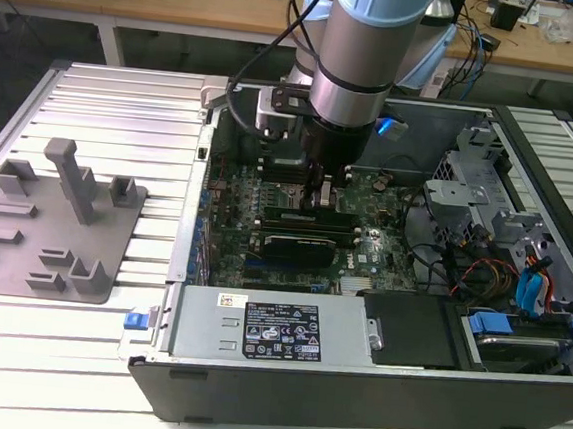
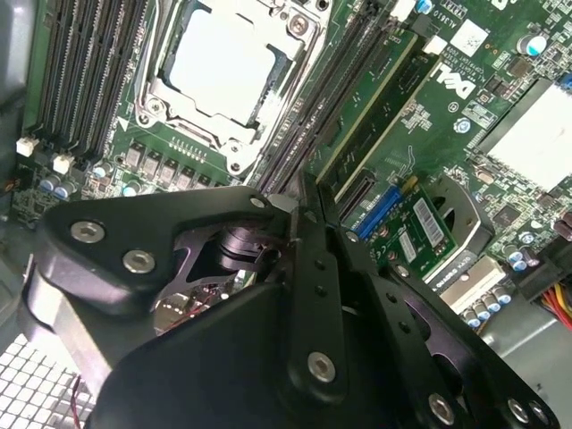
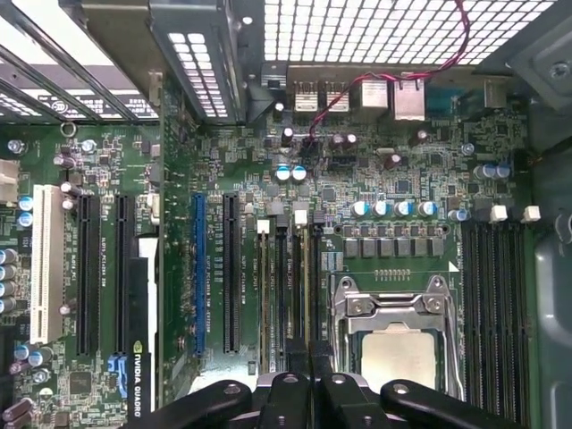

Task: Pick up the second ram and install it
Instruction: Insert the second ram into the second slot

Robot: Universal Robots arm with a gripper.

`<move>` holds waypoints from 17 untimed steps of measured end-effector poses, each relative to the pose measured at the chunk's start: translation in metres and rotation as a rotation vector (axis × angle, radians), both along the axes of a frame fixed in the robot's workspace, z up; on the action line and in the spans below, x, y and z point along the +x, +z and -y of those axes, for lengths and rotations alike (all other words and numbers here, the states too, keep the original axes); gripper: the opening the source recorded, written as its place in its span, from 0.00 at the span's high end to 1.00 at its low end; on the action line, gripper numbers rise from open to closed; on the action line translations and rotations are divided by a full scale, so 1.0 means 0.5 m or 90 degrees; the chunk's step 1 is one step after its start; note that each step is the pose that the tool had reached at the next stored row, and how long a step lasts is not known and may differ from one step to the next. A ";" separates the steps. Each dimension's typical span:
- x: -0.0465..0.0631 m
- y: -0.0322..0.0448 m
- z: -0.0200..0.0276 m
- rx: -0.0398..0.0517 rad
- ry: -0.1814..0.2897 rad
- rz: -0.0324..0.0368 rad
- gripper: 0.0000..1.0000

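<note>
One hand (image 1: 318, 199) hangs over one motherboard (image 3: 241, 170), beside one processor (image 3: 398, 357).

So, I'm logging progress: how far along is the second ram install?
Done: pickup. The second ram is away from the grey tray and down inside the case. In hand: the gripper looks closed on it, holding it upright at the memory slots beside the processor. Left: seating. Whether the stick is pressed fully home cannot be told.
</note>
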State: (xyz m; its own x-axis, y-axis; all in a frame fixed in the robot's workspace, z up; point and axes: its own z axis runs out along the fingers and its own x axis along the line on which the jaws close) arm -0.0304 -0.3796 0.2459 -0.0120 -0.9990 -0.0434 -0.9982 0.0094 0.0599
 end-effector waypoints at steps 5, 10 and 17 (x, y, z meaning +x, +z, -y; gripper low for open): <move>0.000 -0.008 0.0000 0.0000 0.000 0.0000 0.91; 0.000 -0.010 0.0010 0.0001 0.000 0.0001 0.91; 0.000 -0.012 0.0016 0.0000 0.000 0.0000 0.91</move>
